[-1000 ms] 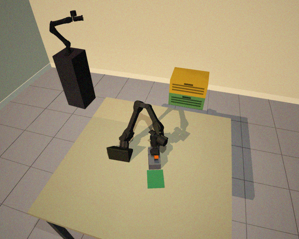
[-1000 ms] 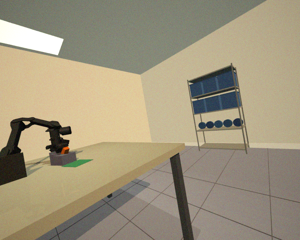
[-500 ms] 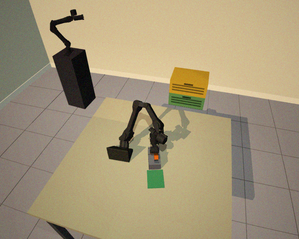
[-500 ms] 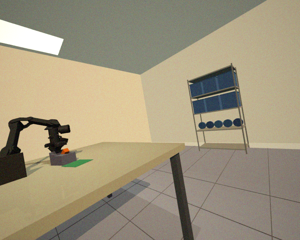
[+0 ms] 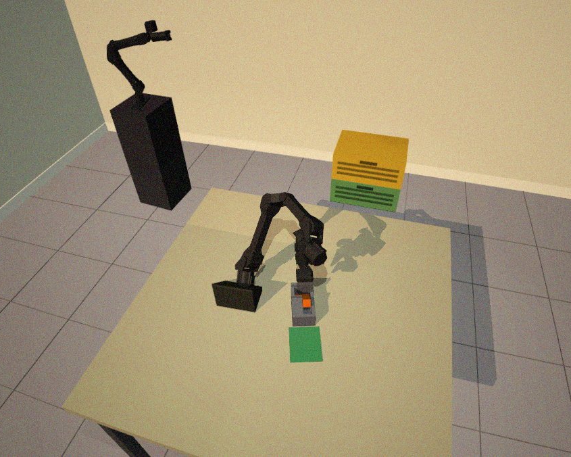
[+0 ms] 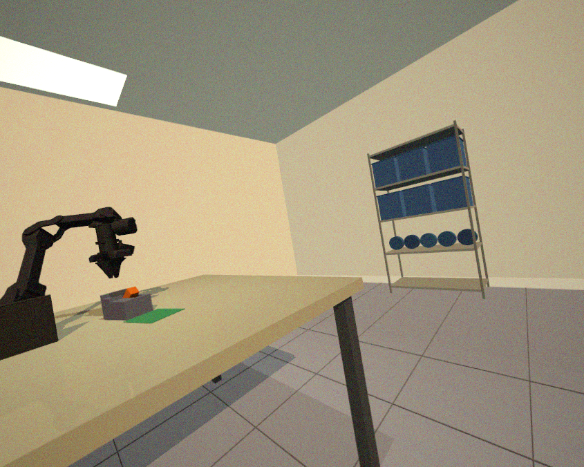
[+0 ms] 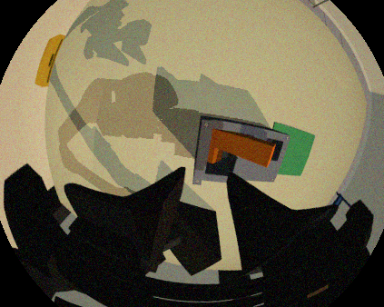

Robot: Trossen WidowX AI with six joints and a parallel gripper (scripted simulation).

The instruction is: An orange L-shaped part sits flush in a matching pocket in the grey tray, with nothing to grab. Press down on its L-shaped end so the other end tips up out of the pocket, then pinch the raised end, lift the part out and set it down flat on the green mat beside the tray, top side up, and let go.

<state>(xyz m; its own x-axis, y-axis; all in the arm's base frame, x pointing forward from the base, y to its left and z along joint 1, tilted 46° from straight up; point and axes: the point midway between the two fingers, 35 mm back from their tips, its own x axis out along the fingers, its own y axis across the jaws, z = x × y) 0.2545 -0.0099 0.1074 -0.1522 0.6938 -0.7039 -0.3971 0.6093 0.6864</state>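
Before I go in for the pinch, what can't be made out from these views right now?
- Orange part, top view: too small to judge how far its end is tipped.
- Part's lower end, exterior view: hidden behind the grey tray wall.
- Tray's near edge, wrist view: partly covered by a gripper finger.
- Green mat, wrist view: partly hidden behind the tray.

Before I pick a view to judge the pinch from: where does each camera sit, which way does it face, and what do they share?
Top: high, off the table's near side, looking down; the whole arm shows.
Exterior: low, off a table corner, looking across; arm and open gripper above the grey tray.
Wrist: on the arm, looking down; only the fingers show.
All three share the tipped-up orange part and the green mat.
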